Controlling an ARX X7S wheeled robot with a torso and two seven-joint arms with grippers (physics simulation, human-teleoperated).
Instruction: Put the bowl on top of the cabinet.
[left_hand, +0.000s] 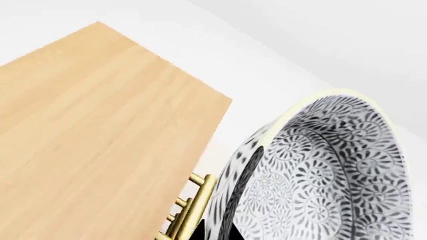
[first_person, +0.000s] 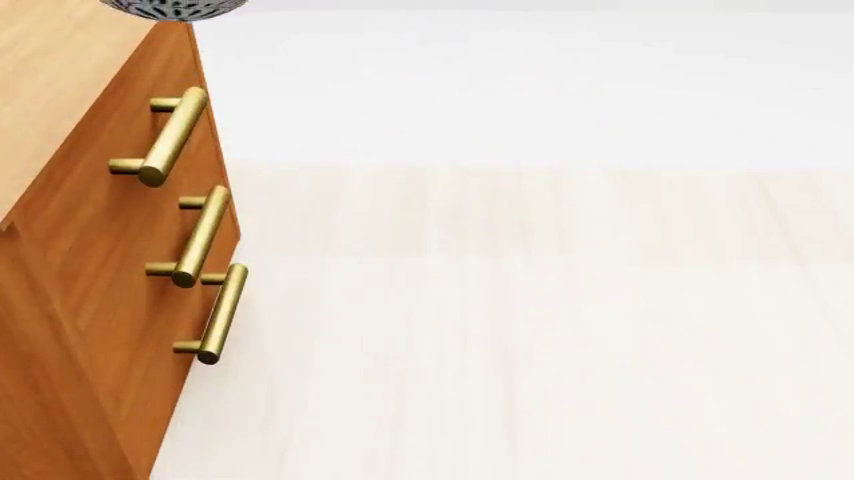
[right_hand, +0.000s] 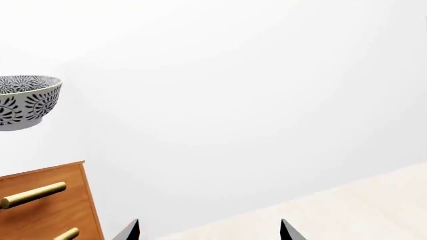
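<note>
- Grey-blue floral patterning covers the bowl (right_hand: 27, 102), seen at the left edge of the right wrist view, upright in the air above the cabinet (right_hand: 47, 210) and apart from its top.
- Close up in the left wrist view, the bowl (left_hand: 327, 175) fills the lower right of the frame, beside the cabinet's light wood top (left_hand: 93, 135); the left gripper's dark fingertips show at the bottom edge, closed on the bowl's rim.
- Three brass handles (first_person: 200, 235) line the cabinet's orange-brown front at the left of the head view.
- Pale floor (first_person: 534, 330) and a white wall (right_hand: 253, 90) surround the cabinet.
- Two dark fingertips (right_hand: 130, 231) of the right gripper (right_hand: 209, 232) stand spread wide at the bottom edge, holding nothing.
</note>
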